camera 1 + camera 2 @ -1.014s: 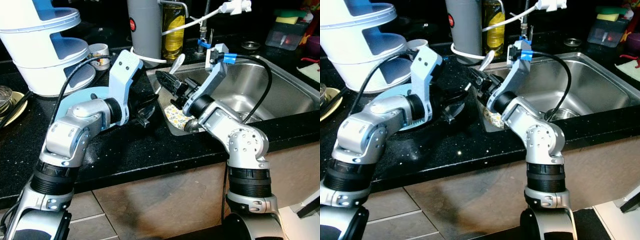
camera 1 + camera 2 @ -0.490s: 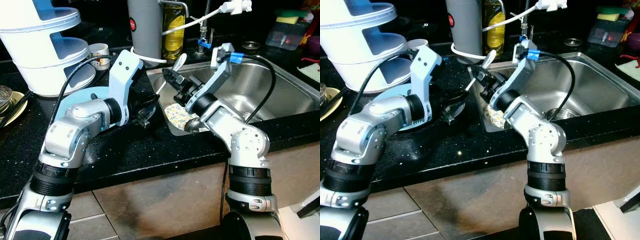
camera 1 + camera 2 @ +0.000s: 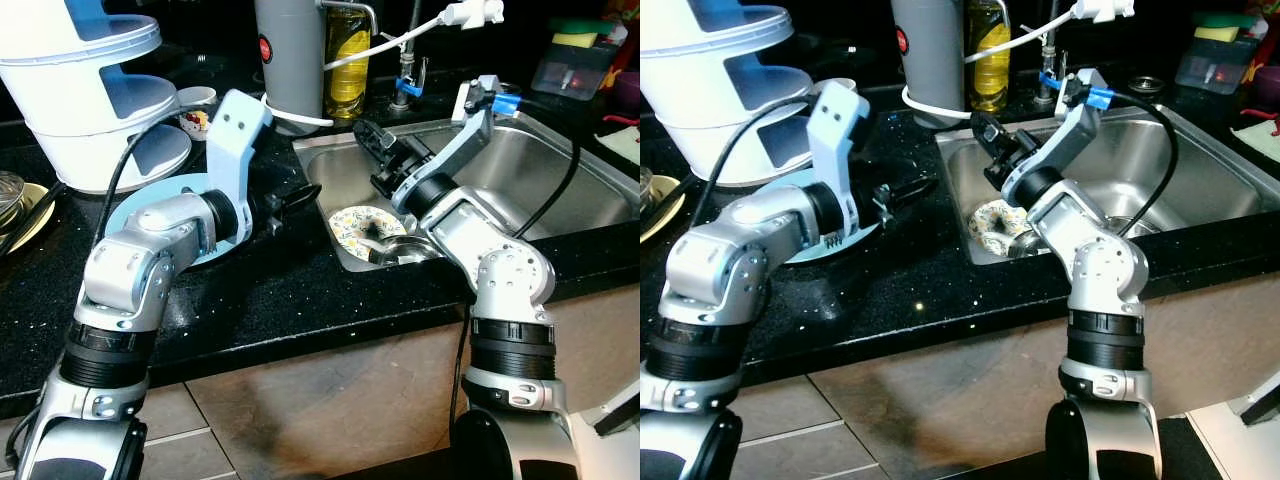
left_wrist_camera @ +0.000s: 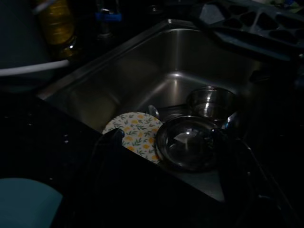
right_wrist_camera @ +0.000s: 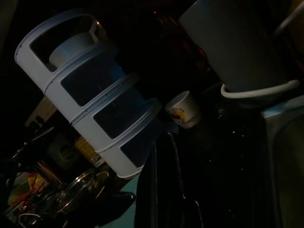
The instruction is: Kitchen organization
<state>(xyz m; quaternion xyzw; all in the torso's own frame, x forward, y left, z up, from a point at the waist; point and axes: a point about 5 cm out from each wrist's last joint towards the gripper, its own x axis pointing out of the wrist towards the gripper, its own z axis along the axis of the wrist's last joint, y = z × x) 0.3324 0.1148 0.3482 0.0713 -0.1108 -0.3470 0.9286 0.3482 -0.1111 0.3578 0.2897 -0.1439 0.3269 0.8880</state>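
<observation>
Black counter [image 3: 300, 300] mid-frame; my floral plate [image 3: 362, 224] lies in the sink [image 3: 560, 170], white with yellow sprigs. Both grippers' [image 3: 290, 197] [image 3: 368, 135] fingers: can't tell.

I am looking down on a black speckled surface [image 3: 300, 300] that is running across the room, glinting with small sparkles under the light. A stainless steel sink [image 3: 560, 170] is sitting sunk into it on my right, its basin catching the brightest reflections. Below the front edge, a brown stone-look panel [image 3: 330, 400] is dropping toward a whitish floor (the lines between the cabinet fronts are showing pale). The back of the kitchen is lying in deep shadow, so I am not making out any wall. Both wrist feeds are coming through very dark, the steel basin [image 4: 156, 71] gleaming faintly in the left one.
</observation>
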